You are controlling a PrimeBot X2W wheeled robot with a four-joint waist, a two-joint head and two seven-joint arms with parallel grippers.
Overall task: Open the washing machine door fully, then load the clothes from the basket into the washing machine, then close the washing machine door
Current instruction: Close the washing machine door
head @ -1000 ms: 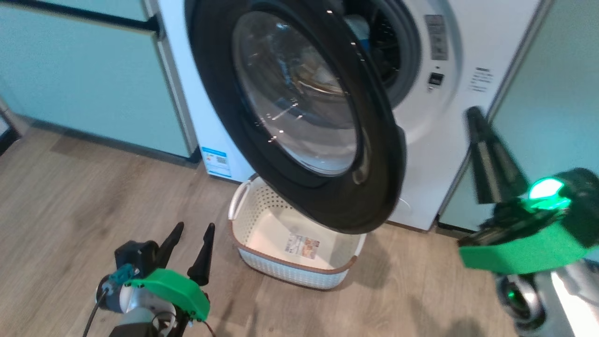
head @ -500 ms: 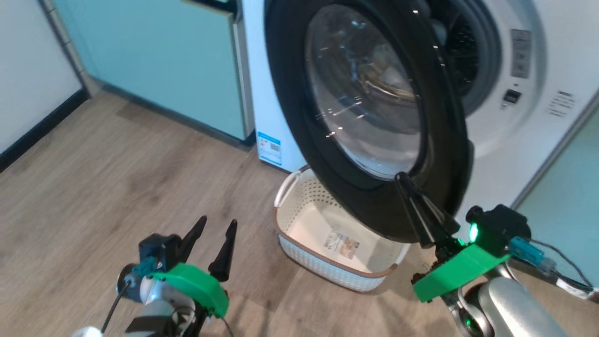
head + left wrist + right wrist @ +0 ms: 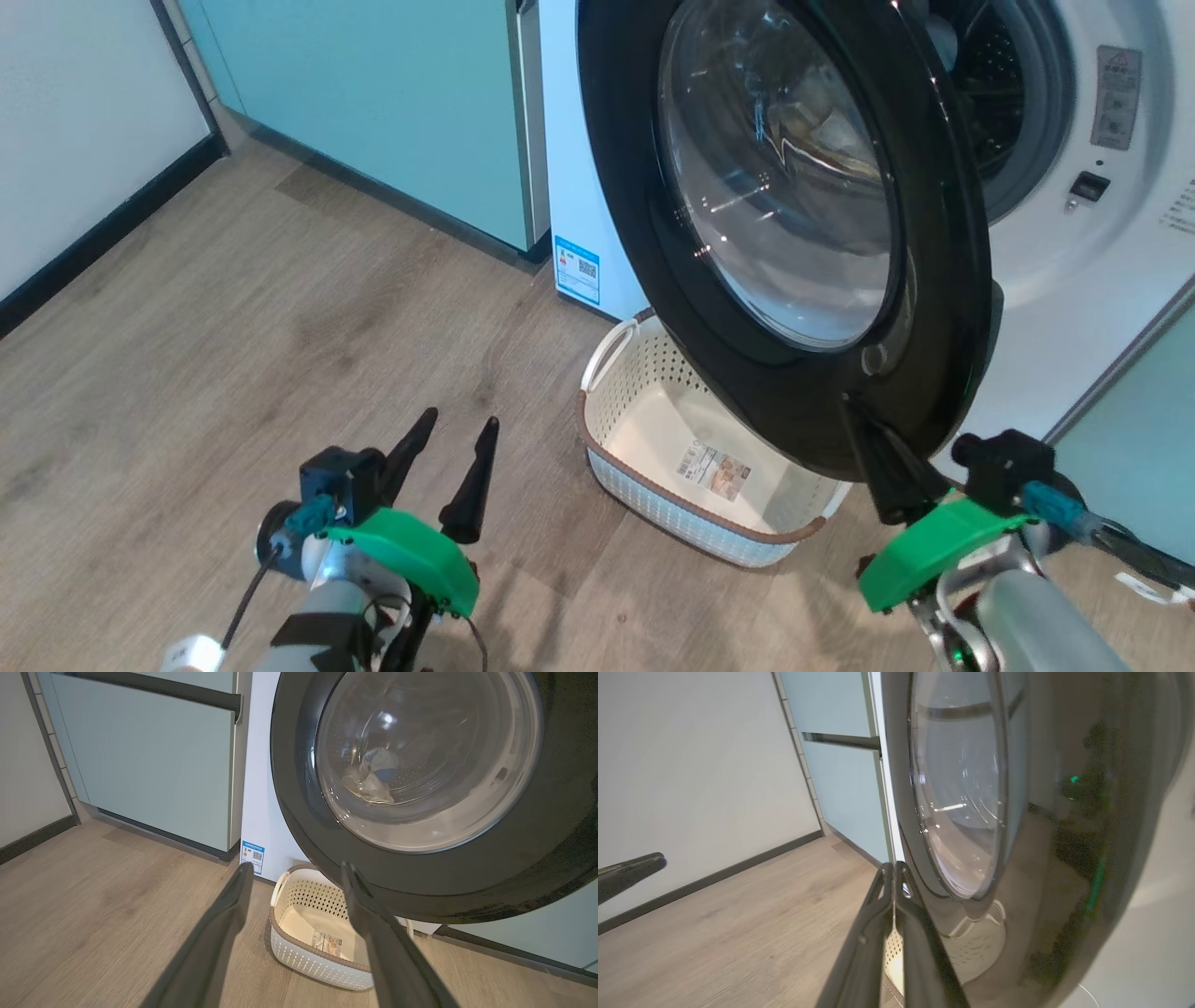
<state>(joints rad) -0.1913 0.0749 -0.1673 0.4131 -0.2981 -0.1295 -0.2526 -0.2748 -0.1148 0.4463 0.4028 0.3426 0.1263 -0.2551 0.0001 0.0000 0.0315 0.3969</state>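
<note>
The washing machine door [image 3: 934, 280] stands part open, swung out over the basket [image 3: 644, 397]. The cream basket sits on the floor before the white washing machine [image 3: 1055, 271] and holds nothing but its label. Pale clothes [image 3: 373, 779] with a blue piece lie in the drum, seen through the door's glass. My right gripper [image 3: 851, 403] is shut and empty, with its tips at the door's lower rim. In the right wrist view its tips [image 3: 893, 864] lie beside the door's outer face [image 3: 1064, 858]; contact is unclear. My left gripper [image 3: 459, 417] hangs open and empty over the floor, left of the basket [image 3: 303, 956].
Pale-green cabinets [image 3: 392, 103] stand to the left of the machine and another to its right [image 3: 1139, 429]. A white wall with a dark skirting [image 3: 84, 243] runs along the far left. Bare wooden floor [image 3: 233, 355] spreads around my left arm.
The head camera has swung, shifting the whole picture. My shut right gripper has come down from high on the right to the door's lower rim. The left gripper stays open.
</note>
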